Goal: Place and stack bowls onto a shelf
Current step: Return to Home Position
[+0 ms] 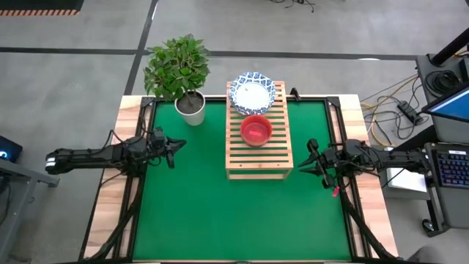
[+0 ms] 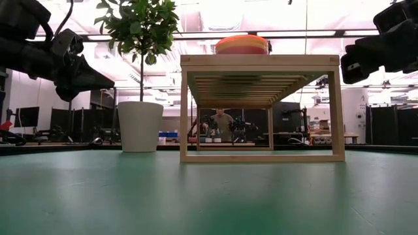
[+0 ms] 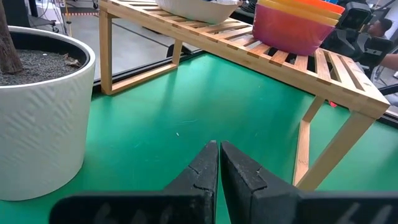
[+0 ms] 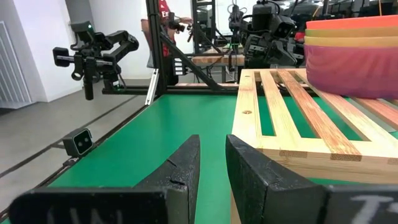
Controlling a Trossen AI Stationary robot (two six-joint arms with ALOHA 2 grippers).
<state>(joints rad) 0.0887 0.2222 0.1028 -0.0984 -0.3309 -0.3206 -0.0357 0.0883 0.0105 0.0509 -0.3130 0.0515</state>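
The wooden slatted shelf [image 1: 258, 158] stands on its legs mid-table on the green mat. At its far end sits a white bowl with a blue patterned rim [image 1: 253, 92], and a stack of plastic bowls with a red one on top [image 1: 256, 130] rests on the slats at mid-length. In the left wrist view the stack [image 3: 298, 25] shows a purple-pink bowl lowest, with yellow and orange above. My left gripper [image 1: 174, 150] hovers shut left of the shelf. My right gripper [image 1: 306, 158] hovers right of it, fingers a narrow gap apart [image 4: 212, 152]. Both hold nothing.
A white plant pot [image 1: 192, 110] with a leafy plant stands at the mat's far left, between my left gripper and the shelf's far end. Bare mat [image 1: 234, 220] lies near of the shelf. A person [image 2: 222, 124] shows in the room beyond the table.
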